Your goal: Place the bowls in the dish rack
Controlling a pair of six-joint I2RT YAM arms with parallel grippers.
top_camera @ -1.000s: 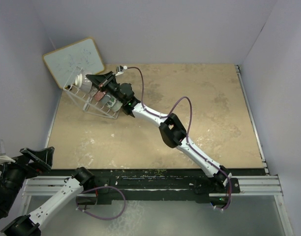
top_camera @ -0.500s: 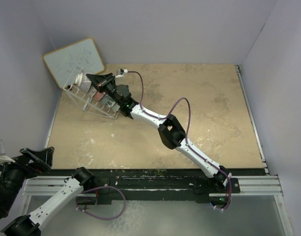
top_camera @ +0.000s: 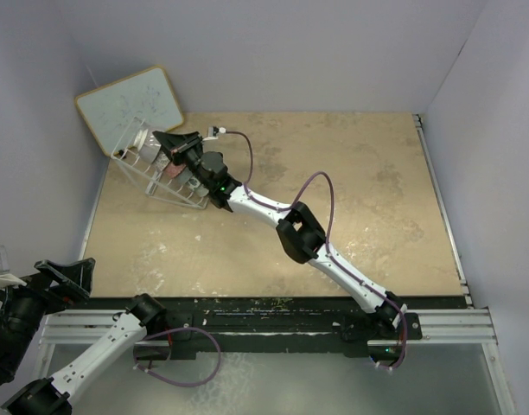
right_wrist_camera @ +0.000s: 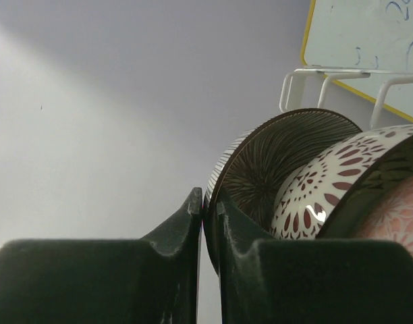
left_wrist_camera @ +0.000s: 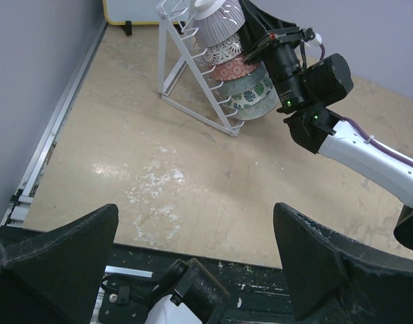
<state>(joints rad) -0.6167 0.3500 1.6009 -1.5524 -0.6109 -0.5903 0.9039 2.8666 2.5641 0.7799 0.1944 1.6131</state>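
Note:
The white wire dish rack leans at the table's far left, and it also shows in the left wrist view. Several bowls stand in a row in it. My right gripper is at the rack's upper end. In the right wrist view it is shut on the rim of the black-white radial bowl. This bowl sits against a red-white patterned bowl, with a pink one behind that. The same top bowl shows in the left wrist view. My left gripper is open and empty over the near left table edge.
A wood-framed whiteboard leans against the wall behind the rack. The left wall runs close beside the rack. The right arm stretches diagonally across the table. A black rail runs along the near edge.
My right gripper has sunk and tilted a little at the rack's upper end with the bowl in it. The left arm has not moved.

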